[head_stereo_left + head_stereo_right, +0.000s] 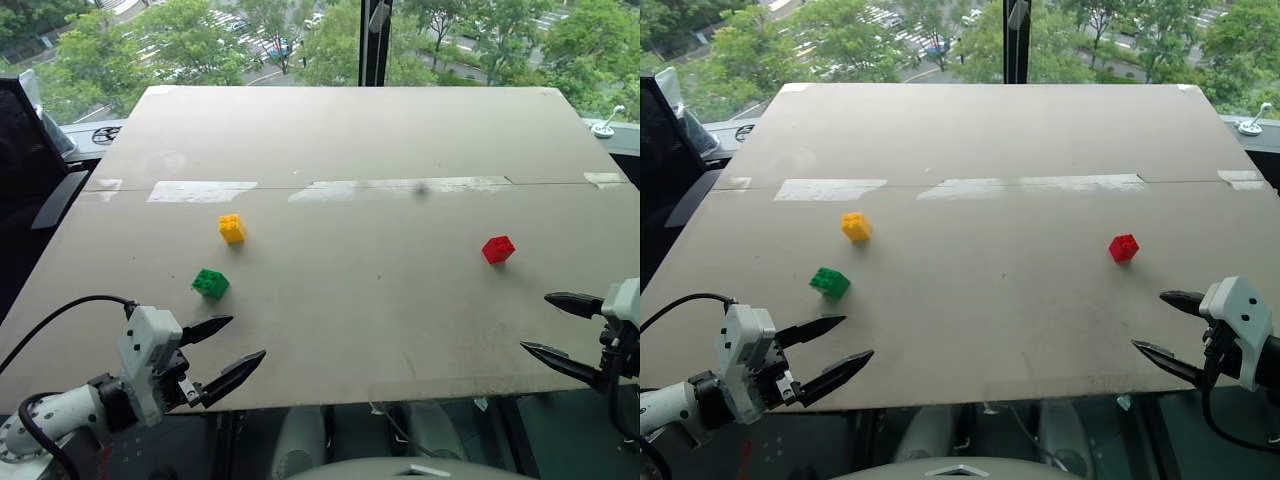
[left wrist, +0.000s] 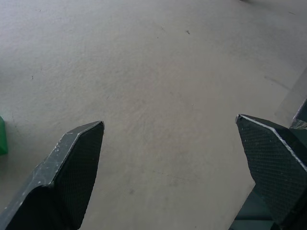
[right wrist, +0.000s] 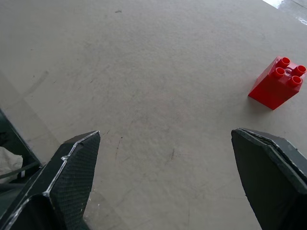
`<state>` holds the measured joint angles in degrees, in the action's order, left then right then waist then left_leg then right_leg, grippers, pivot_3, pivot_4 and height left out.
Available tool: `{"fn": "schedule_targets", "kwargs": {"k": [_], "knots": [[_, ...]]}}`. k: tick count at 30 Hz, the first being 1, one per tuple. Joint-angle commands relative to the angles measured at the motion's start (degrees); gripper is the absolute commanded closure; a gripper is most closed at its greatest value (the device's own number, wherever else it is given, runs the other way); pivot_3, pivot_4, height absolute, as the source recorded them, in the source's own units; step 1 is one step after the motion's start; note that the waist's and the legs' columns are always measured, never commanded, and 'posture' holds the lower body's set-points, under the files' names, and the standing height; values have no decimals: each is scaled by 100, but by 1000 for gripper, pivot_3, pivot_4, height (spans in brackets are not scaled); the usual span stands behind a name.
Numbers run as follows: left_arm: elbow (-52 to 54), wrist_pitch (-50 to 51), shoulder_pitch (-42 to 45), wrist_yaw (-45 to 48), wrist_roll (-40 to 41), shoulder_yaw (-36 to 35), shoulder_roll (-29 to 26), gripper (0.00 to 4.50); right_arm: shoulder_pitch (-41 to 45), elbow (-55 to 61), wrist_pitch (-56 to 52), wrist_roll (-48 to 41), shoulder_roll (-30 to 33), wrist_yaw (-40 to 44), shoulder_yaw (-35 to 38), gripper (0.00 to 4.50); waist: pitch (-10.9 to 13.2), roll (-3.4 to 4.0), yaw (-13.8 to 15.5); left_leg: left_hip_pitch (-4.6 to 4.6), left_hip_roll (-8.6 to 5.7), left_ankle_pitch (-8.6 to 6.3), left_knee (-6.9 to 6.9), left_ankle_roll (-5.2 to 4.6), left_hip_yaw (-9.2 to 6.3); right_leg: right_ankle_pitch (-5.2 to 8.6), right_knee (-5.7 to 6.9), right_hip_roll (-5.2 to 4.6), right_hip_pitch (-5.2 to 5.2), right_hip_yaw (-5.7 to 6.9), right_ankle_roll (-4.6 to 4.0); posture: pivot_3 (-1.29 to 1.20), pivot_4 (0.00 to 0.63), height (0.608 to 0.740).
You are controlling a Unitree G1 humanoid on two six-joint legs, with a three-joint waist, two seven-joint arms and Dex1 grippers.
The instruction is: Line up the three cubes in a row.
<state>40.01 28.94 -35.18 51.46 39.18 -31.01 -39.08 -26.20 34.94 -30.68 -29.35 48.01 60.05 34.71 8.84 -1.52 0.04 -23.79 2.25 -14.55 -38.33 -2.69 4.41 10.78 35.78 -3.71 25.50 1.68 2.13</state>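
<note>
Three studded cubes lie apart on the beige table (image 1: 350, 300). The yellow cube (image 1: 232, 228) sits left of centre, and the green cube (image 1: 210, 283) lies a little nearer and to its left; its edge also shows in the left wrist view as the green cube (image 2: 2, 136). The red cube (image 1: 498, 249) is off to the right, seen too in the right wrist view as the red cube (image 3: 279, 81). My left gripper (image 1: 240, 347) hangs open over the front left edge, just short of the green cube. My right gripper (image 1: 548, 325) is open at the front right, nearer than the red cube. Neither holds anything.
Strips of clear tape (image 1: 330, 188) run across the table's middle. A window with trees behind stands past the far edge. A black chair (image 1: 30, 160) is at the left side, and a small white fixture (image 1: 604, 126) sits on the sill at the far right.
</note>
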Motion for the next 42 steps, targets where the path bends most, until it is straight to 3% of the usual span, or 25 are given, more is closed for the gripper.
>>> {"fn": "schedule_targets", "kwargs": {"k": [1, 4, 8, 15, 22, 35, 38, 42], "knots": [[184, 135, 423, -258, 197, 141, -81, 0, 370, 121, -175, -46, -159, -566, -86, 11, 0, 0, 5, 0, 0, 0, -2, 0, 1, 0, 0, -1, 0, 0, 0, 0, 150, 740], [239, 712, 1529, -790, 743, 576, -179, 0, 1246, 328, -1039, -353, -542, -1701, -508, 11, 4, 3, 47, 4, 3, 0, -17, 2, -11, -1, 5, 0, -8, 8, 0, 0, 150, 740], [238, 1052, 2449, -934, 1077, 980, -370, 0, 2176, 308, -2330, -460, -374, -2542, -908, 11, -1, 10, 66, 10, 0, 1, -19, 2, -8, -4, 8, -2, -19, 8, -4, 0, 150, 740], [37, 1057, 3869, -593, 954, 2063, -590, 0, 4469, -1268, -4087, -156, -315, -3582, -1764, 11, 5, 10, 73, -8, -16, 16, -1, -25, -5, -19, 5, 20, -5, 2, -31, 0, 150, 740], [-111, 978, 4328, -332, 812, 2516, -638, 0, 5373, -2337, -4233, 95, -154, -3327, -2758, 11, 7, 9, 61, -9, -14, 17, -1, -27, -7, -19, 5, 36, -6, -7, -30, 0, 150, 740], [8, 1021, 4356, -233, 879, 2541, -768, 0, 6137, -3788, -3798, 554, -164, -2767, -3635, 11, 8, 9, 63, -8, -10, 17, -6, -27, -8, -19, 7, 47, -7, -15, -28, 0, 150, 740], [17, 986, 4371, -168, 853, 2543, -806, 0, 6204, -4005, -3616, 745, -140, -2686, -3825, 772, 8, 9, 63, -8, -10, 17, -6, -27, -7, -20, 7, 50, -7, -17, -28, 0, 150, 740], [6, 967, 4318, -194, 852, 2511, -786, 0, 6255, -4209, -3360, 964, -157, -2528, -4028, 2713, 7, 9, 63, -8, -9, 17, -6, -27, -8, -20, 7, 51, -7, -18, -28, 0, 150, 740]]}}
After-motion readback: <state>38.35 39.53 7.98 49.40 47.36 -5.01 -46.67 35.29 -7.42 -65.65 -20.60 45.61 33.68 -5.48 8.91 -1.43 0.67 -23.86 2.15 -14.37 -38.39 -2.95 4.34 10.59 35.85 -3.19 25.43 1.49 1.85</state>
